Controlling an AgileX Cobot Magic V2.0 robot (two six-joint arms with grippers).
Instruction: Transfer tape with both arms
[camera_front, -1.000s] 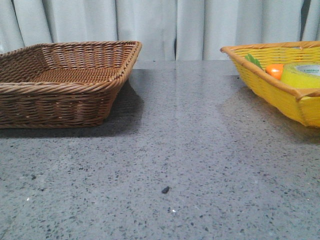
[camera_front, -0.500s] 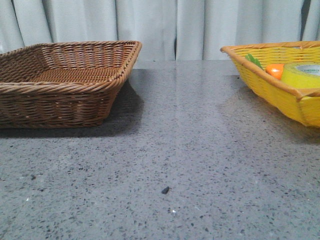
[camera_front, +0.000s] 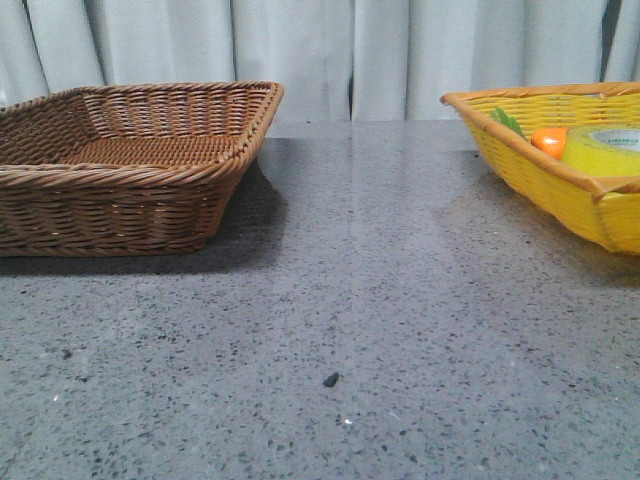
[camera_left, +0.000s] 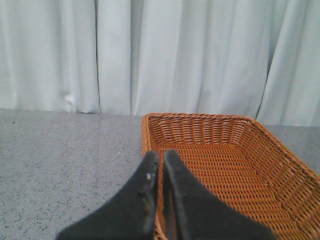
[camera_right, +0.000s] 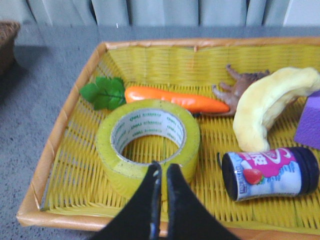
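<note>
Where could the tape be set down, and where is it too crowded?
Bare: the brown basket floor, and the table between it and the yellow basket. Crowded: that basket, with tape, carrot, banana and bottle.

Even, soft light throughout. The brown basket (camera_front: 130, 160) casts a shadow rightward on the table (camera_front: 350, 300), which shows faint glare. Both wrist views are slightly blurred.

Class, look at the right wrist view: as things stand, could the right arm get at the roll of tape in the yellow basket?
Probably yes. The right claw hangs just before the tape, which lies flat with its top uncovered. The carrot lies behind it and the bottle beside it, neither blocking. The claw looks shut, so it would need to open first.
</note>
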